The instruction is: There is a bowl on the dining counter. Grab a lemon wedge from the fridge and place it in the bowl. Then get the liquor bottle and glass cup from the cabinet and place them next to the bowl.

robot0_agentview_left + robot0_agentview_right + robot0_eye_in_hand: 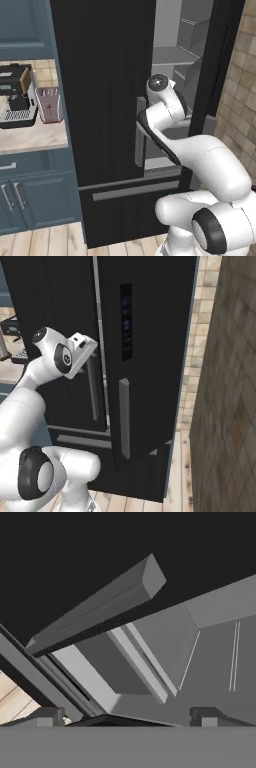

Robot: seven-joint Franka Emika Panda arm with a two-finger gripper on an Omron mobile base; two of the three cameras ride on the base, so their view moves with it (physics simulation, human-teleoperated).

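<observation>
Gripper (127, 714) spread wide, holding nothing, close against grey fridge door handle (95, 609); fridge (107, 75) ajar.

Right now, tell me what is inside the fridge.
Through the gap past the fridge's open right door, bare grey shelves and inner walls show. No lemon wedge is visible; the arm and the closed left door cover the rest.

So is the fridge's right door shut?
No, in the left base view the right door is swung open, showing grey shelves inside the fridge beside the closed left door.
</observation>
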